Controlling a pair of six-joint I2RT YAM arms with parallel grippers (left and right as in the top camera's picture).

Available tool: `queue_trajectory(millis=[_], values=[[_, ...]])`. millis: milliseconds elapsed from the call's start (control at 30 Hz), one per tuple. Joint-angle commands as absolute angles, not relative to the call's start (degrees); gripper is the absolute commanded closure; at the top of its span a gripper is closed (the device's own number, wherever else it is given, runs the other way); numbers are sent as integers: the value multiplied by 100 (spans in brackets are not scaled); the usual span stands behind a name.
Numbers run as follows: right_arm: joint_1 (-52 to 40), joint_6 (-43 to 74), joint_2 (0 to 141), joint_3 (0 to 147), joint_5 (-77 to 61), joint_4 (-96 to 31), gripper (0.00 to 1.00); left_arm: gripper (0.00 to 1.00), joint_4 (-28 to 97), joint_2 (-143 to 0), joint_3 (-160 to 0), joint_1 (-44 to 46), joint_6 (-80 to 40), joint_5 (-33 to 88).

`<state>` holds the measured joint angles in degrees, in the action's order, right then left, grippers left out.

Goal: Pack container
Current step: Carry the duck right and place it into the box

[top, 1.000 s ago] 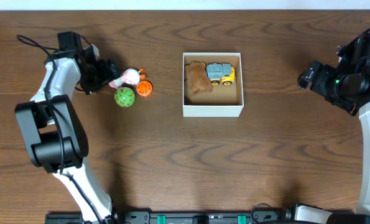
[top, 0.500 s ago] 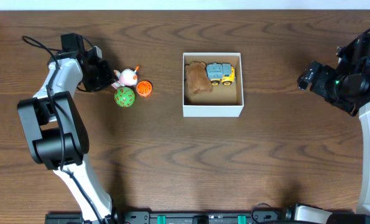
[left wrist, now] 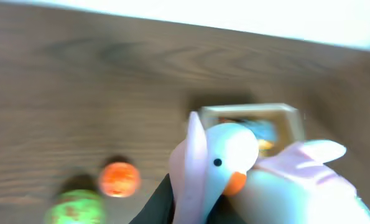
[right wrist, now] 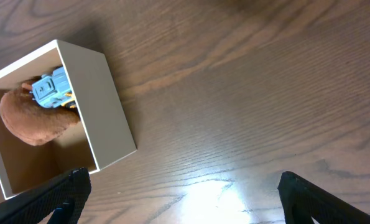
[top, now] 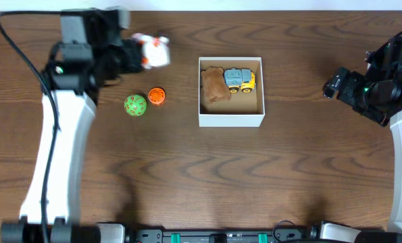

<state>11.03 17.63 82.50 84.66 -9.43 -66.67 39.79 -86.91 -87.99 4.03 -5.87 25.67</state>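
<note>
My left gripper point(top: 130, 55) is shut on a white and pink duck toy point(top: 152, 52) and holds it raised above the table, left of the container point(top: 231, 122). In the left wrist view the duck toy point(left wrist: 217, 155) fills the space between the dark fingers point(left wrist: 157, 202), with the container point(left wrist: 284, 115) beyond it. The white box with a tan inside holds a brown plush point(top: 214, 86) and a blue and yellow truck point(top: 239, 79). My right gripper point(top: 336, 84) stands open off to the right of the box; its wrist view shows the container point(right wrist: 113, 106) at the left.
A green ball point(top: 136, 104) and a small orange ball point(top: 156, 96) lie on the wooden table left of the box, below the lifted toy. Both show in the left wrist view, the orange ball point(left wrist: 119, 178) and the green ball point(left wrist: 73, 208).
My left gripper shut on the duck toy beside the balls, then lifted it up and a little toward the box. The balls, the box and the right arm stayed put.
</note>
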Motion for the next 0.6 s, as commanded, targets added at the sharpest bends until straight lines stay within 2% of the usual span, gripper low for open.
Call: queue_trajectory(millis=[0, 233, 567], values=[[1140, 1815, 8267, 8440, -923, -6683, 1, 90, 4219, -8646, -8809, 1109, -626, 2493], [1140, 1820, 8267, 8440, -926, -6683, 2, 90, 4224, -9129, -8639, 2539, -1881, 919], [1140, 1817, 8267, 8440, -926, -6689, 1, 90, 3712, -10534, -8639, 3057, -3256, 781]])
